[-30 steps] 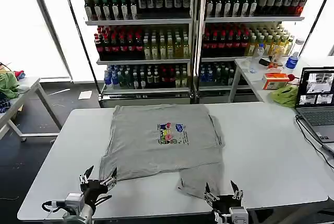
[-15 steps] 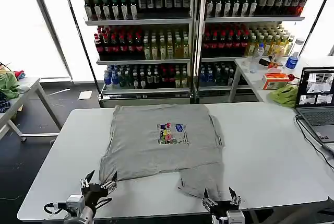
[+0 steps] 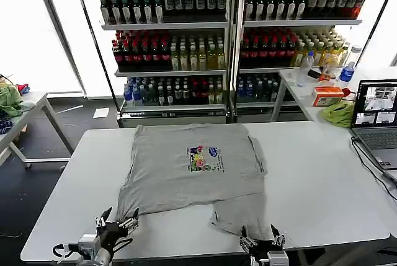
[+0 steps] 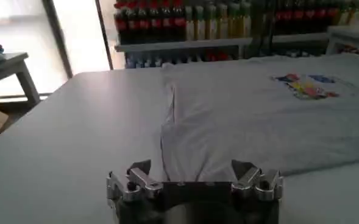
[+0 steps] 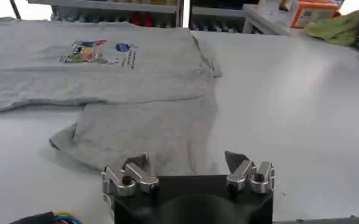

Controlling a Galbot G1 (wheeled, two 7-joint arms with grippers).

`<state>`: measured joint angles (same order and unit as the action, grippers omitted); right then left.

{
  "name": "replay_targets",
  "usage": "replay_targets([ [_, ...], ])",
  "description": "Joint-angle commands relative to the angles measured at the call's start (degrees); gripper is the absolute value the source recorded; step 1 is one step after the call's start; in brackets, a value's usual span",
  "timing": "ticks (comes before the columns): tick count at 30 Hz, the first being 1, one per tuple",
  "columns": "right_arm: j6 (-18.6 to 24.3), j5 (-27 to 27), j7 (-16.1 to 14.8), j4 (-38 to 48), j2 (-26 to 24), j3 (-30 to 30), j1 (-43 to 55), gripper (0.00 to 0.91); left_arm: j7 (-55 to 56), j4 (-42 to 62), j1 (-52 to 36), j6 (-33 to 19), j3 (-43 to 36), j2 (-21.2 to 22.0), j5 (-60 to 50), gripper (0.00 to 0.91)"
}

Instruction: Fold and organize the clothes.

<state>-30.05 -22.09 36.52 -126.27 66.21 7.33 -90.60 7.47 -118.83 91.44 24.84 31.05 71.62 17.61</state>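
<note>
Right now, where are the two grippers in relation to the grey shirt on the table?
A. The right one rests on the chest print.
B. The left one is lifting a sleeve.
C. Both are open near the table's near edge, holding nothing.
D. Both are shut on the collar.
C: the left gripper and the right gripper sit open at the near edge of the table, and the shirt lies flat, not gripped.

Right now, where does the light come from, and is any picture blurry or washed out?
Head view: daylight floods in through the windows behind the bottle shelves, washing them out white; the shirt is evenly lit. Left wrist view: soft, shelves blurred, left gripper dark against the pale table. Right wrist view: right gripper clearer.
</note>
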Motion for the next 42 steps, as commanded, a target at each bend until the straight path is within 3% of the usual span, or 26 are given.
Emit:
replay_targets([
  [1,0.00,0.00,0.07,0.27,-0.01,-0.03,0.07,0.907,0.02,0.86,-0.02,0.03,-0.29,0.04,0.32,0.907],
  [4,0.01,0.01,-0.03,0.56,0.13,-0.01,0.13,0.907,0.08,0.91,-0.02,0.03,-0.25,0.03,0.33,0.907],
  [5,0.04,0.04,-0.09,0.73,0.20,-0.19,0.19,0.897,0.07,0.93,-0.04,0.05,-0.23,-0.02,0.35,0.856],
  [6,0.04,0.09,-0.13,0.84,0.24,-0.25,0.22,0.826,0.08,0.94,-0.05,0.08,-0.23,-0.06,0.37,0.746],
  [7,0.10,0.21,-0.16,1.08,0.32,-0.43,0.27,0.725,0.10,0.97,-0.06,0.10,-0.21,-0.10,0.36,0.685],
  [8,0.14,0.41,-0.24,1.29,0.48,-0.55,0.28,0.574,0.07,0.99,-0.02,0.10,-0.18,-0.13,0.36,0.494],
  [9,0.19,0.53,-0.30,1.38,0.55,-0.65,0.28,0.343,0.04,1.01,0.05,0.10,-0.17,-0.15,0.38,0.383],
  [10,0.37,0.98,-0.57,1.58,0.59,-0.84,0.23,0.030,0.03,1.12,0.16,0.06,-0.15,-0.13,0.36,0.202],
  [11,0.55,1.13,-0.69,1.68,0.60,-0.93,0.18,0.000,0.06,1.20,0.26,-0.07,-0.17,-0.08,0.25,0.071],
  [13,1.21,1.51,-1.31,1.91,0.58,-1.15,0.08,0.000,0.23,1.54,0.47,-0.11,-0.39,0.02,-0.15,0.000],
  [30,3.58,1.97,-1.92,1.57,0.67,0.01,0.73,0.000,0.27,0.79,1.23,0.22,-1.37,0.54,-3.25,0.000],
  [42,6.38,2.11,-4.24,1.00,0.92,0.44,2.66,0.000,0.91,-1.09,-0.45,-1.65,-1.61,1.81,-3.84,0.000],
])
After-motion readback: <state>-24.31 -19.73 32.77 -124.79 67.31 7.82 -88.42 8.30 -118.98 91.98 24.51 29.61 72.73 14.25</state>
